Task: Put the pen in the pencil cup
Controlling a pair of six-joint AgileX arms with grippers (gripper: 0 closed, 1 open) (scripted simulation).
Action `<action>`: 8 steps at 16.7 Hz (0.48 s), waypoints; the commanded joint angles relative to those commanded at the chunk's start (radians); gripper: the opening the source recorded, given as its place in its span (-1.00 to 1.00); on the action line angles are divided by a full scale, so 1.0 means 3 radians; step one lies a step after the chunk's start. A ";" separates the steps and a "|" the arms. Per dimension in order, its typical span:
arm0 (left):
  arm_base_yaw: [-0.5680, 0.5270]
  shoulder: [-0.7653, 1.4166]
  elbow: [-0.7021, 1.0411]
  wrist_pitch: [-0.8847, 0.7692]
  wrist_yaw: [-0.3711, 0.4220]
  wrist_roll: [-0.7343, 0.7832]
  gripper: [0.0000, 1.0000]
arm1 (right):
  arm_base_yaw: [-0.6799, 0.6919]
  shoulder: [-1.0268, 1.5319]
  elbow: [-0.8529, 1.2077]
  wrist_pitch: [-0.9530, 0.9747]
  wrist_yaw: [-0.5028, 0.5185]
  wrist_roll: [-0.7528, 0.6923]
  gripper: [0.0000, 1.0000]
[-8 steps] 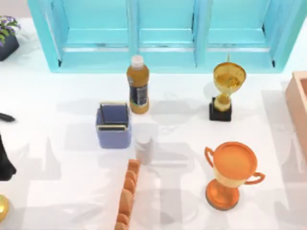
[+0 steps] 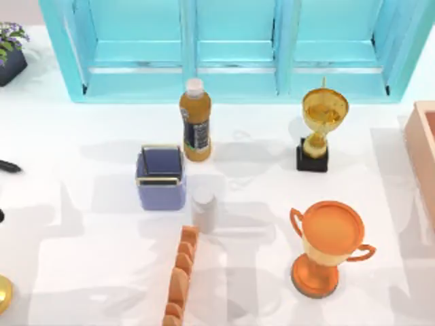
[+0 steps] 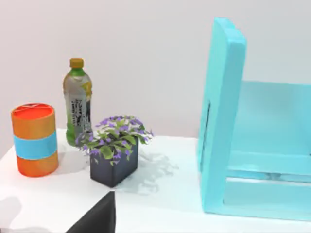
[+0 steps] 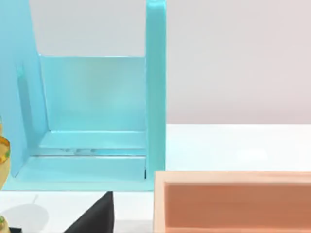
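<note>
Pen (image 2: 9,166) lies at the desk's far left edge in your top view, well apart from the periwinkle pencil cup (image 2: 161,178), which stands upright just beside the juice bottle (image 2: 195,120) and a small grey cylinder (image 2: 204,211). Two trophies (image 2: 329,246) stand to the right. Your left wrist view adds a potted plant (image 3: 114,153), an orange canister (image 3: 35,139) and a green bottle (image 3: 77,101). Your right wrist view adds a wooden box (image 4: 233,201) beside the turquoise shelf (image 4: 155,97). You cannot tell either claw's opening.
</note>
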 joint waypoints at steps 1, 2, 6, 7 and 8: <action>0.0058 0.0225 0.0161 -0.0057 0.0044 -0.0044 1.00 | 0.0000 0.0000 0.0000 0.0000 0.0000 0.0000 1.00; 0.0117 0.0477 0.0324 -0.0123 0.0095 -0.0092 1.00 | 0.0000 0.0000 0.0000 0.0000 0.0000 0.0000 1.00; 0.0356 0.1723 0.0988 -0.0448 0.0344 -0.0347 1.00 | 0.0000 0.0000 0.0000 0.0000 0.0000 0.0000 1.00; 0.0417 0.2057 0.1153 -0.0535 0.0412 -0.0439 1.00 | 0.0000 0.0000 0.0000 0.0000 0.0000 0.0000 1.00; 0.0481 0.2373 0.1315 -0.0620 0.0480 -0.0549 1.00 | 0.0000 0.0000 0.0000 0.0000 0.0000 0.0000 1.00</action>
